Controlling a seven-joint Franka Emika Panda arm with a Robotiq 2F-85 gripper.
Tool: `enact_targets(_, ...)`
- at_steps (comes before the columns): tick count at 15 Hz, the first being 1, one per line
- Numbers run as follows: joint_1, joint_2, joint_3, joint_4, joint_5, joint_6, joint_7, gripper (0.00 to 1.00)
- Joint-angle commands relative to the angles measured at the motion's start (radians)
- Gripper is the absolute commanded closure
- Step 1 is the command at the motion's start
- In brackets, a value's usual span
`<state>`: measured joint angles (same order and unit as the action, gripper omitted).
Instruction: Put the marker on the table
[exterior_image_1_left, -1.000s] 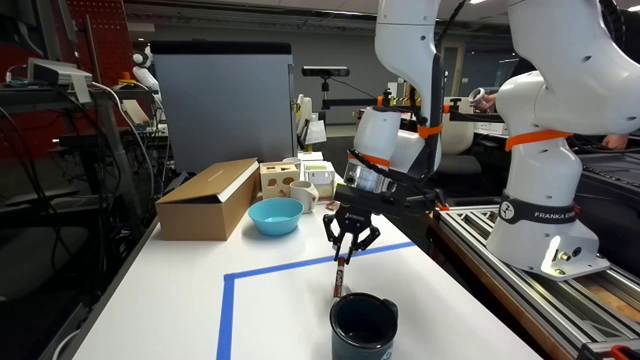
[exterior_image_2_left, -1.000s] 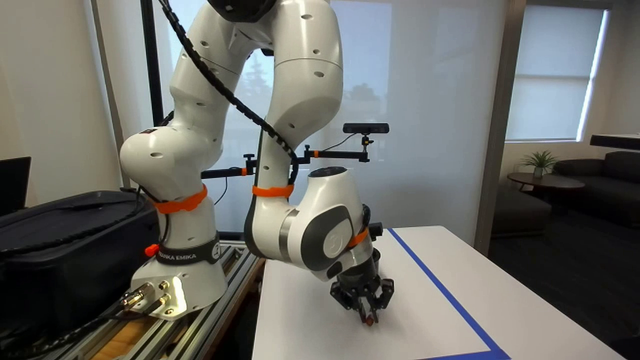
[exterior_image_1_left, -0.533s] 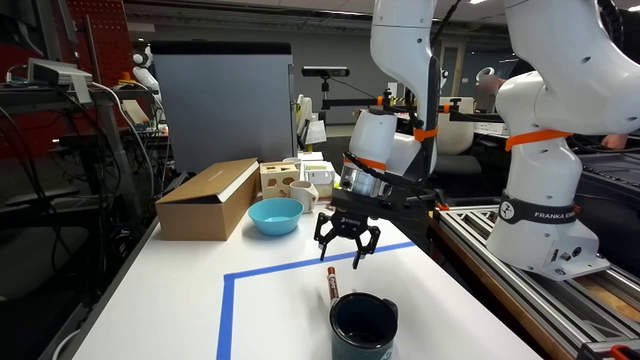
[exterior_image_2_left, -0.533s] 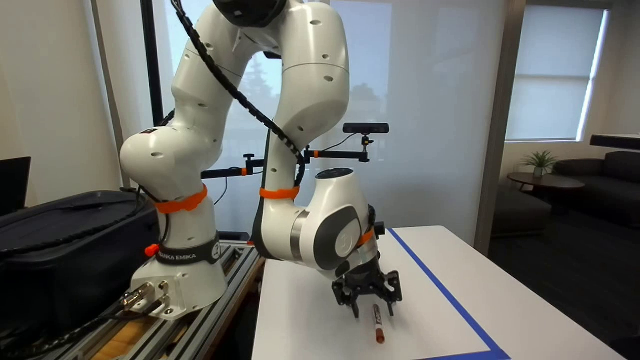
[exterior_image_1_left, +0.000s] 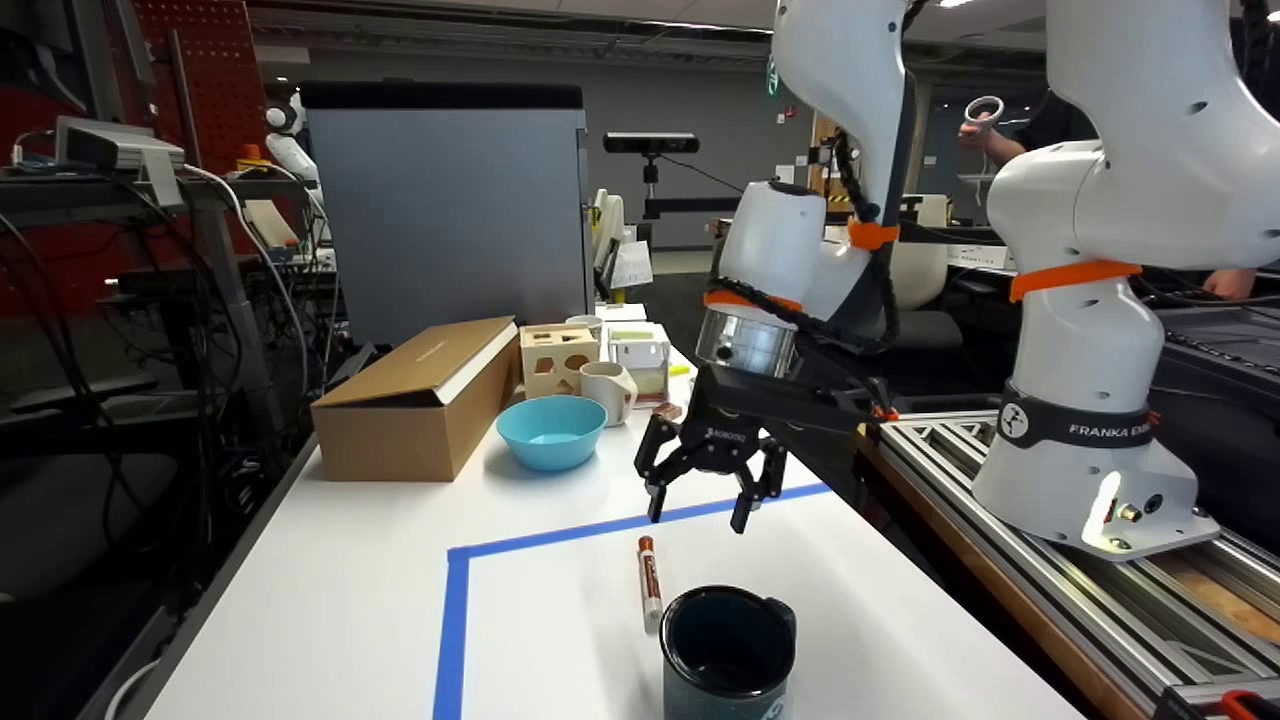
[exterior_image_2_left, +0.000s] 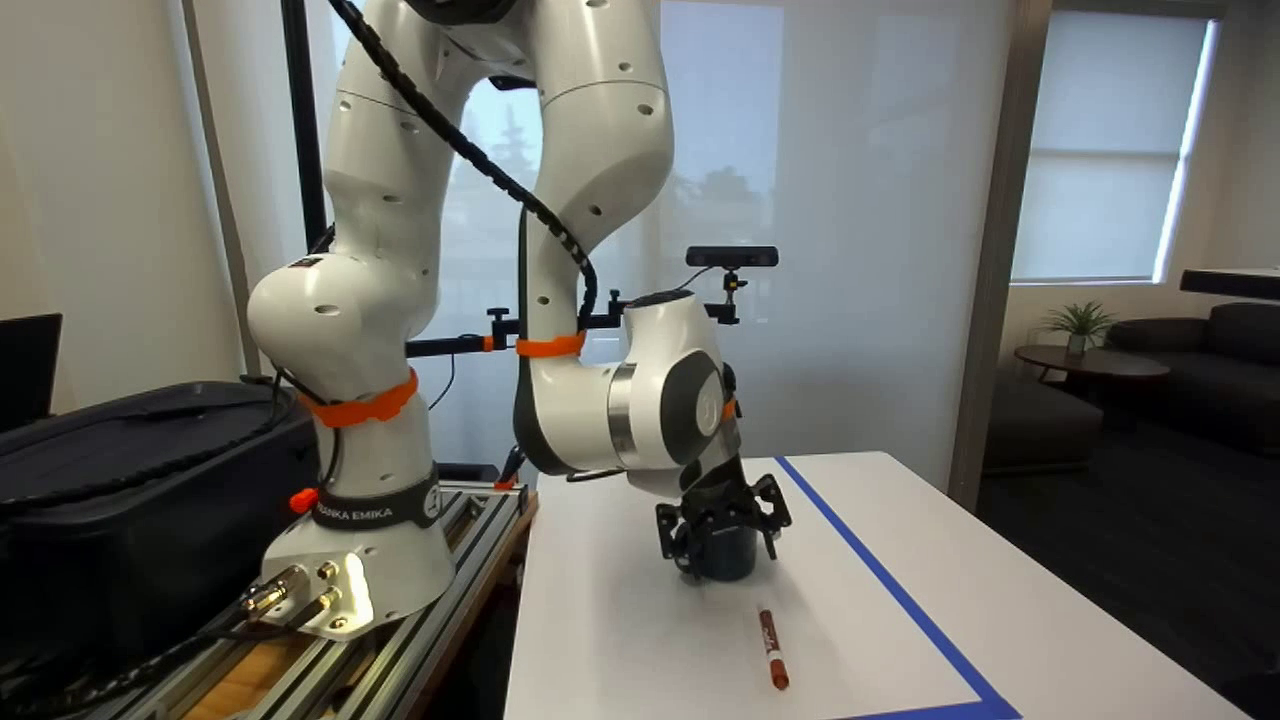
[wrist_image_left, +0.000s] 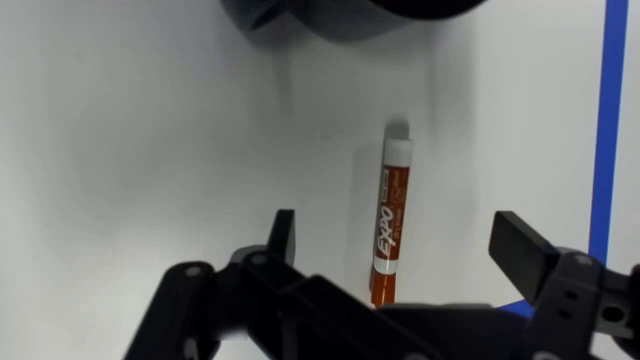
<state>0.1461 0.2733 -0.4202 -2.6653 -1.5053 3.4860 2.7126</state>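
Observation:
The marker (exterior_image_1_left: 650, 583), a brown-red pen with white bands, lies flat on the white table (exterior_image_1_left: 560, 640), inside the blue tape outline. In an exterior view the marker (exterior_image_2_left: 773, 650) is in front of the dark cup (exterior_image_2_left: 730, 553), apart from it. My gripper (exterior_image_1_left: 698, 512) hangs above the tabletop with its jaws wide apart and holds nothing. Seen from the wrist, the marker (wrist_image_left: 395, 200) appears below and between the spread fingers (wrist_image_left: 522, 255), touching neither. Its cap end runs down to the edge of the gripper body there.
The dark round cup (exterior_image_1_left: 728, 640) stands upright on the table. Toward the far end are a light-blue bowl (exterior_image_1_left: 552, 432), a cardboard box (exterior_image_1_left: 400, 430), a wooden shape box (exterior_image_1_left: 558, 362) and a pale mug (exterior_image_1_left: 606, 392). Metal rails (exterior_image_1_left: 1100, 610) run beside the table.
A second ago the fingers were close together at the marker's end. They have spread and let go, and the gripper has risen away. The marker has shifted slightly and lies loose.

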Motion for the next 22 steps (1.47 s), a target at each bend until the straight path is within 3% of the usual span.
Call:
enact_targets(1,0.026,-0.097,-0.011,-0.040,-0.207,-0.059,0.051,0.00)
enact_targets(8,0.155,-0.130,-0.140,0.032,-0.626,-0.074,0.038,0.00)
enact_targets(13,0.337,-0.112,-0.276,0.152,-0.917,-0.025,0.070,0.00)
enact_targets(16,0.430,-0.150,-0.342,0.239,-1.066,0.070,0.052,0.00)
enact_targets(17,0.366,-0.107,-0.303,0.185,-0.960,0.008,-0.002,0.00)
enact_targets(22,0.410,-0.126,-0.327,0.239,-1.007,0.052,-0.003,0.00)
